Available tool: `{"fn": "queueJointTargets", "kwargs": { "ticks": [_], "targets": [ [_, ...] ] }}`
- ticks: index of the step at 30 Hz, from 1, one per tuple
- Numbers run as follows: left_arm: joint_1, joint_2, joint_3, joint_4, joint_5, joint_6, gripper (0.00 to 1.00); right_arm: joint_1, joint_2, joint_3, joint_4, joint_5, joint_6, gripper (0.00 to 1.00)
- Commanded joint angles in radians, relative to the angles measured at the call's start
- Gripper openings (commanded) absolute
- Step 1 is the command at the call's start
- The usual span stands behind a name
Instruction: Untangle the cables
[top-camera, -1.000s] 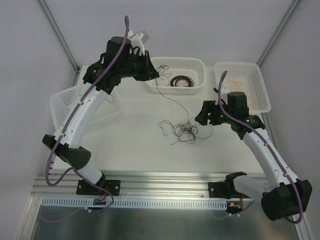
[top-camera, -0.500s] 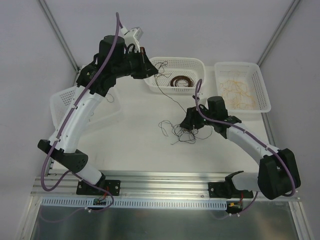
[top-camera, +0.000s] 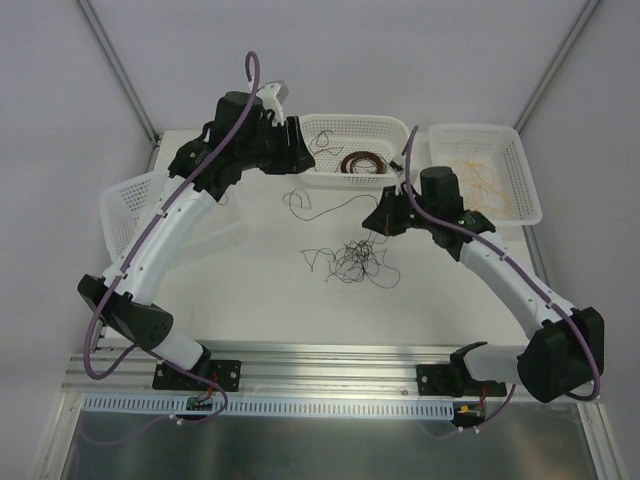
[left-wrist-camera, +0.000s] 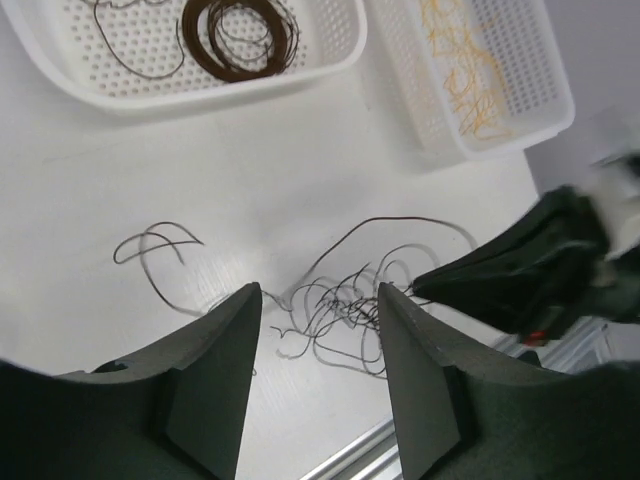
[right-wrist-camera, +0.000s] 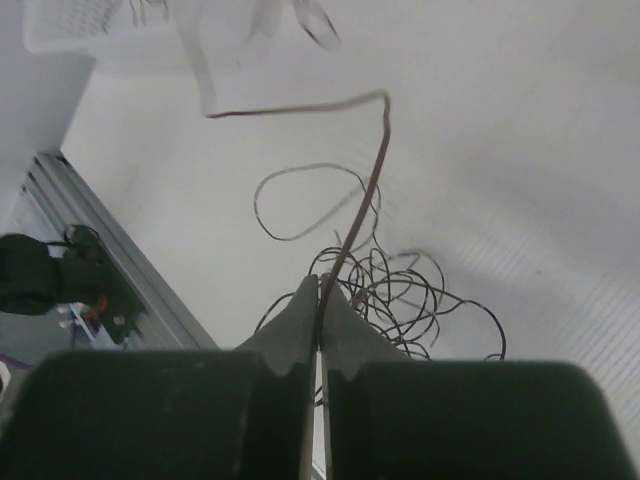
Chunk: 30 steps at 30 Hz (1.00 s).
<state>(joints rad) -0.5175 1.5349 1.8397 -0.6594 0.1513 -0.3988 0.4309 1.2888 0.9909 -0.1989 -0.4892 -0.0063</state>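
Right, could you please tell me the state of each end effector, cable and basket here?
Left end effector: open, holding nothing.
Right end effector: shut on a thin dark strand.
Clump of thin dark wiry cables: tangled, lying on the white table.
Middle white perforated plastic basket: holds a coiled dark brown cable.
Right white perforated plastic basket: holds loose yellow-tan strands.

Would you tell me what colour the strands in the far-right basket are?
The strands are yellow-tan, clearest in the left wrist view.
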Motion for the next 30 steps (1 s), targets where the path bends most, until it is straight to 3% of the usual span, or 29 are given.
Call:
{"fn": "queueJointTargets", "kwargs": {
  "ticks": [1, 3, 7, 11, 16, 23, 30],
  "targets": [
    [-0.007, -0.044, -0.063, 0.033, 0.034, 0.034, 0.52, 0.002, -0.085, 0.193, -0.092, 0.032, 0.11, 0.01],
    [-0.009, -0.064, -0.136, 0.079, 0.097, 0.041, 0.65, -0.001, -0.059, 0.262, -0.158, 0.046, 0.166, 0.01],
    [-0.012, -0.177, -0.333, 0.249, 0.227, 0.064, 0.73, 0.003, -0.039, 0.33, -0.182, 0.012, 0.245, 0.01],
    [-0.036, -0.274, -0.566, 0.461, 0.301, 0.071, 0.74, 0.006, -0.049, 0.313, -0.166, 0.023, 0.295, 0.01],
    [-0.091, -0.299, -0.712, 0.682, 0.333, 0.113, 0.75, 0.015, -0.049, 0.299, -0.149, 0.015, 0.341, 0.01],
    [-0.17, -0.246, -0.796, 0.831, 0.326, 0.209, 0.74, 0.02, -0.046, 0.311, -0.145, 0.006, 0.368, 0.01],
    [-0.202, -0.18, -0.82, 0.931, 0.329, 0.227, 0.65, 0.057, -0.055, 0.305, -0.113, 0.0, 0.413, 0.01]
  ]
}}
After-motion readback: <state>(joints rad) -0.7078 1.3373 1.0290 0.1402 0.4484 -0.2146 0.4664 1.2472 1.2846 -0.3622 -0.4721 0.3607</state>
